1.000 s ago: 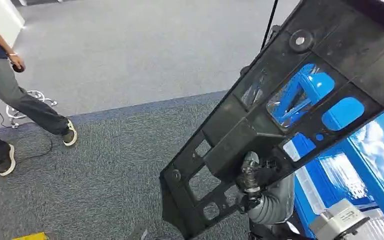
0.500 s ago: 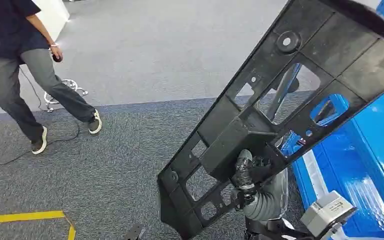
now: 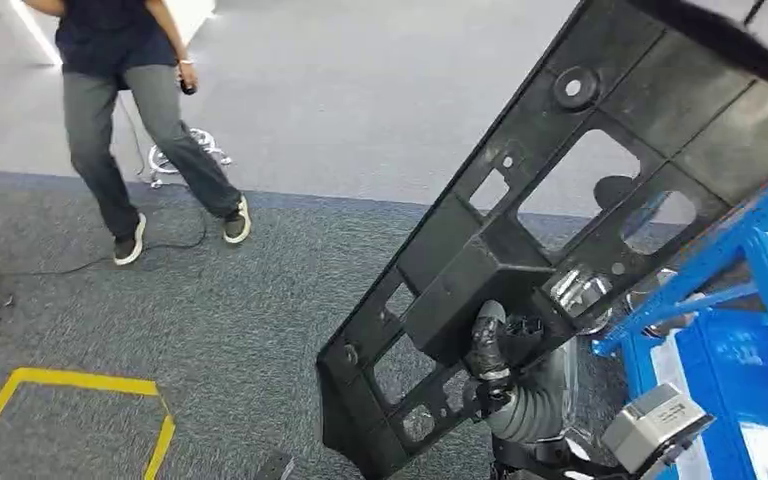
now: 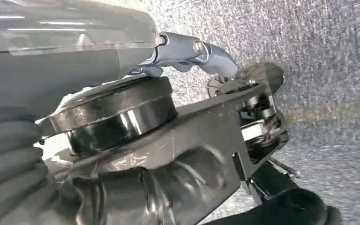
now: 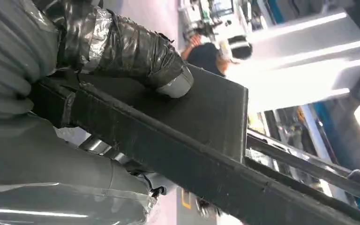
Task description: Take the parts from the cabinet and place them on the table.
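Note:
A large black plastic panel [image 3: 460, 290] with several cut-outs stands tilted in front of me, rising from bottom centre to the top right. My right hand [image 3: 495, 352] grips it from behind near its lower middle. In the right wrist view the taped thumb [image 5: 136, 51] presses on the panel's flat face [image 5: 206, 117]. The left wrist view shows my left hand [image 4: 159, 187] close up and blurred above the carpet, and I cannot tell how its fingers lie.
A person [image 3: 130, 90] walks on the grey carpet at the far left, with cables by their feet. A blue metal rack [image 3: 750, 300] stands at the right behind the panel. Yellow floor tape [image 3: 60, 385] marks the lower left.
The camera has swung, so the person now appears further right and the blue rack has slid towards the right edge. The panel stays in my right hand at the same tilt.

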`<act>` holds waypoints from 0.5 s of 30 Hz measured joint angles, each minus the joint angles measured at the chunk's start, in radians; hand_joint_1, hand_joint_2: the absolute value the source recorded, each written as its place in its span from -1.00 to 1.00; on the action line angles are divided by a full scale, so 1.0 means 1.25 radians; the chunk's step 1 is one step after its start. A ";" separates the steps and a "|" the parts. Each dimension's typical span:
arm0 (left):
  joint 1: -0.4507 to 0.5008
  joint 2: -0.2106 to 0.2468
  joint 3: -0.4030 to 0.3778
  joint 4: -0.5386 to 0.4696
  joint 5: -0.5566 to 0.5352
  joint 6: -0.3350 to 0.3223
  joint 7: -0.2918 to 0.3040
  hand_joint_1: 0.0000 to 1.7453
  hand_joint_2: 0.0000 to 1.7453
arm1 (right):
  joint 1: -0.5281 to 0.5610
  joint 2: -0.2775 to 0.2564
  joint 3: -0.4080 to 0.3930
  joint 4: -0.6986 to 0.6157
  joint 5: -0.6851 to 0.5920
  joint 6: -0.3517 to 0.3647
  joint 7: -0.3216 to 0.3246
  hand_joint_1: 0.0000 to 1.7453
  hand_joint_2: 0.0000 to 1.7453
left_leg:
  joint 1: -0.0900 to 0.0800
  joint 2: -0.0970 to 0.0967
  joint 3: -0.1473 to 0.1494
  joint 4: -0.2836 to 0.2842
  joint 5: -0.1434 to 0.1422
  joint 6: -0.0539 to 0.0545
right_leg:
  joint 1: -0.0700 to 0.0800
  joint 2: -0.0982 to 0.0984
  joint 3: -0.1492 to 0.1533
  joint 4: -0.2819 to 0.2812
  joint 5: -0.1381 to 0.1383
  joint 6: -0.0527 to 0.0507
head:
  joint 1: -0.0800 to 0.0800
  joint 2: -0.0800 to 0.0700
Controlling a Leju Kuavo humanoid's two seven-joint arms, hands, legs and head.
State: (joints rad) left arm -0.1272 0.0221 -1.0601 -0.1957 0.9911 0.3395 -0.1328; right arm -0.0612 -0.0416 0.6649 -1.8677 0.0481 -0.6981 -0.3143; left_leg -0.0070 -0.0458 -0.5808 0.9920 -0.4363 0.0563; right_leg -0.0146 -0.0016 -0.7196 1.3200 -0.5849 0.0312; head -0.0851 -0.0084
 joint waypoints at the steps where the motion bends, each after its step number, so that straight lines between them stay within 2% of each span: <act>1: -0.001 -0.001 0.000 0.000 0.000 0.000 0.000 -1.00 1.00 | 0.000 0.000 0.000 0.000 0.000 0.000 0.000 1.00 1.00 | 0.002 -0.012 0.000 0.005 -0.003 -0.004 | -0.003 0.001 0.020 -0.045 0.032 0.002 | 0.000 0.000; 2: -0.001 -0.002 0.000 0.000 0.000 0.000 0.000 -1.00 1.00 | 0.000 0.000 0.000 0.000 0.000 0.000 0.000 1.00 1.00 | 0.005 -0.024 0.000 0.012 -0.007 -0.009 | -0.007 0.005 0.054 -0.116 0.072 0.005 | 0.000 0.000; 3: -0.002 -0.003 0.000 0.000 0.000 0.000 -0.001 -1.00 1.00 | -0.001 0.000 0.000 0.000 0.000 0.000 0.000 1.00 1.00 | 0.007 -0.034 -0.002 0.023 -0.014 -0.014 | -0.013 0.025 0.086 -0.181 0.102 0.009 | 0.001 0.000; 4: -0.003 -0.002 0.000 0.000 0.000 0.000 -0.001 -1.00 1.00 | -0.002 0.000 0.000 0.002 0.000 0.000 0.000 1.00 1.00 | 0.005 -0.041 -0.011 0.034 -0.020 -0.021 | -0.019 0.065 0.091 -0.198 0.080 0.010 | 0.005 0.000; 5: -0.006 -0.002 0.000 0.000 0.000 0.000 -0.001 -1.00 1.00 | -0.002 0.000 0.000 0.002 -0.004 0.000 0.000 1.00 1.00 | 0.002 -0.052 -0.020 0.046 -0.025 -0.024 | -0.018 0.056 0.094 -0.200 0.083 0.001 | 0.005 0.000; 7: -0.006 -0.002 0.000 0.000 -0.001 0.000 -0.001 -1.00 1.00 | -0.002 0.000 0.000 0.002 -0.030 0.000 -0.004 1.00 1.00 | 0.005 -0.061 -0.024 0.038 -0.021 -0.030 | -0.011 0.043 0.093 -0.197 0.081 -0.009 | 0.005 0.000; 8: -0.005 -0.002 0.000 0.000 -0.001 0.000 -0.001 -1.00 1.00 | -0.004 0.000 0.000 0.002 -0.047 0.001 -0.008 1.00 1.00 | 0.006 -0.068 -0.028 0.040 -0.021 -0.032 | -0.014 0.035 0.094 -0.200 0.082 -0.014 | 0.005 0.000; 9: -0.006 -0.001 0.000 0.000 -0.001 0.000 -0.001 -1.00 1.00 | -0.008 0.000 0.000 0.002 -0.068 0.005 -0.014 1.00 1.00 | 0.007 -0.055 -0.028 0.047 -0.026 -0.034 | -0.019 0.023 0.098 -0.201 0.082 -0.021 | 0.005 0.000; 10: -0.006 -0.002 0.000 0.000 -0.003 0.000 0.001 -1.00 1.00 | -0.009 0.000 0.000 0.002 -0.089 0.011 -0.021 1.00 1.00 | 0.001 -0.013 -0.039 0.074 -0.040 -0.041 | -0.019 0.018 0.103 -0.202 0.079 -0.025 | -0.002 0.000; 11: -0.006 -0.001 0.000 0.000 -0.004 0.000 0.002 -1.00 1.00 | -0.011 0.000 0.000 0.001 -0.109 0.016 -0.032 1.00 1.00 | 0.004 0.009 -0.063 0.121 -0.063 -0.046 | -0.018 0.008 0.105 -0.202 0.076 -0.028 | -0.009 0.000; 12: -0.006 0.001 0.000 0.000 -0.005 0.000 0.003 -1.00 1.00 | -0.011 0.000 0.000 0.001 -0.125 0.021 -0.040 1.00 1.00 | 0.005 0.022 -0.097 0.183 -0.089 -0.050 | -0.016 -0.001 0.107 -0.202 0.074 -0.030 | -0.008 0.000; 13: -0.008 0.001 0.000 0.000 -0.007 0.000 0.003 -1.00 1.00 | -0.011 0.000 0.000 0.002 -0.140 0.027 -0.046 1.00 1.00 | 0.005 0.026 -0.127 0.235 -0.107 -0.052 | -0.015 -0.012 0.109 -0.202 0.071 -0.030 | -0.009 0.000; 14: -0.011 0.001 0.000 0.000 -0.008 0.000 0.004 -1.00 1.00 | -0.011 0.000 0.000 0.002 -0.151 0.029 -0.050 1.00 1.00 | 0.005 0.027 -0.147 0.268 -0.112 -0.052 | -0.014 -0.022 0.111 -0.202 0.068 -0.030 | -0.009 0.000; 15: -0.010 0.001 0.000 0.000 -0.008 0.000 0.004 -1.00 1.00 | -0.011 0.000 0.000 0.002 -0.159 0.031 -0.052 1.00 1.00 | 0.005 0.027 -0.149 0.266 -0.097 -0.050 | -0.013 -0.032 0.116 -0.202 0.064 -0.030 | -0.009 0.000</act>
State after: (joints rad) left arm -0.1399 0.0237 -1.0601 -0.1953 0.9808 0.3391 -0.1274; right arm -0.0746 -0.0420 0.6649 -1.8658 -0.1503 -0.6588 -0.3796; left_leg -0.0005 -0.0123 -0.7673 1.3244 -0.5577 -0.0067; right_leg -0.0312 -0.0419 -0.5751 1.0670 -0.5047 -0.0058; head -0.0961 -0.0084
